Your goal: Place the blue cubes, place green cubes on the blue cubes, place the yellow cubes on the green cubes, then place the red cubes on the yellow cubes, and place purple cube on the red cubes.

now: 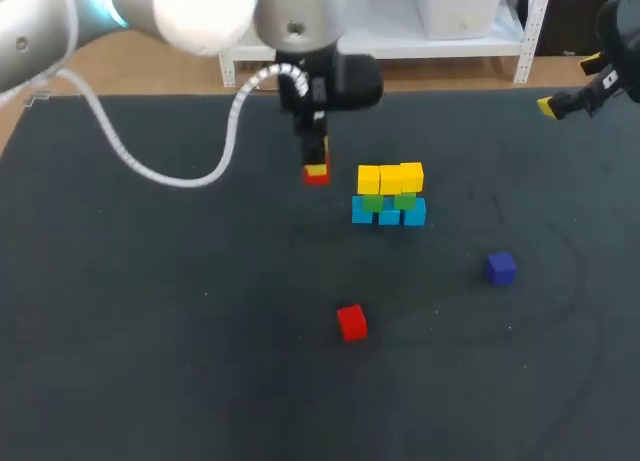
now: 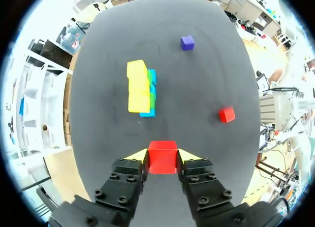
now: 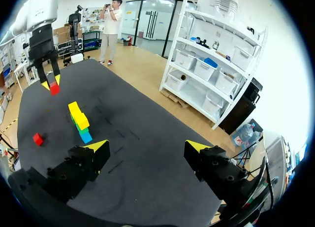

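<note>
Left gripper [image 2: 163, 155] pinching red cube [image 2: 162, 160], dark table [image 1: 150, 331] — faintly scuffed

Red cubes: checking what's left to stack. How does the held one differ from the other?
The held red cube is gripped in the left hand, off the table; the loose red cube lies on it, untouched. The held one is near the stack; the loose one farther away. Both match in colour and shape.
</note>
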Available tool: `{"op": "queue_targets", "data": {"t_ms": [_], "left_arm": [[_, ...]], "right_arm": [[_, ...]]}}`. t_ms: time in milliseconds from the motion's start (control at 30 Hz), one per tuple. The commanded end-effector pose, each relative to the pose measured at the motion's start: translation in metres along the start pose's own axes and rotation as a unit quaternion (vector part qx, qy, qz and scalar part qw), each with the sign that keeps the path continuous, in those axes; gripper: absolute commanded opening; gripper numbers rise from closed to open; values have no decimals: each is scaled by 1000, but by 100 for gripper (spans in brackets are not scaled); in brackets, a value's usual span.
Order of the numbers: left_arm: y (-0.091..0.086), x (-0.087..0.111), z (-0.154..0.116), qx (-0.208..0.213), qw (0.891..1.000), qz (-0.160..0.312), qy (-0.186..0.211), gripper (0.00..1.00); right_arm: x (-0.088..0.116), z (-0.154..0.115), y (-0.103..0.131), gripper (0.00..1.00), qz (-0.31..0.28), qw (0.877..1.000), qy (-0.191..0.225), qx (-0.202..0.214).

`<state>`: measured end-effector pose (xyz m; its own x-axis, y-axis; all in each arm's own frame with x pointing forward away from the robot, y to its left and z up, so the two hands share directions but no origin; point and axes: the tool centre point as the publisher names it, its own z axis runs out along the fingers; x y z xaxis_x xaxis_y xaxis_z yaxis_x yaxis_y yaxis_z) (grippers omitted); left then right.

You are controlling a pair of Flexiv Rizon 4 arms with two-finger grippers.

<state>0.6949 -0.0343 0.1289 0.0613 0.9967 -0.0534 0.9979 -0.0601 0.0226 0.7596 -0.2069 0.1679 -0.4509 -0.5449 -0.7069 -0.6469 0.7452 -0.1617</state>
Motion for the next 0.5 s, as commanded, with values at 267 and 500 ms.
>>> {"op": "queue_targets", "data": {"t_ms": [267,500], "left_arm": [[26,-31,-3,25,1000,-1,-3,0],[29,-49,1,39,999,11,-6,0]], "right_arm": [[0,-2,4,100,1,1000,2,27],[0,-2,4,100,1,1000,2,27]]}}
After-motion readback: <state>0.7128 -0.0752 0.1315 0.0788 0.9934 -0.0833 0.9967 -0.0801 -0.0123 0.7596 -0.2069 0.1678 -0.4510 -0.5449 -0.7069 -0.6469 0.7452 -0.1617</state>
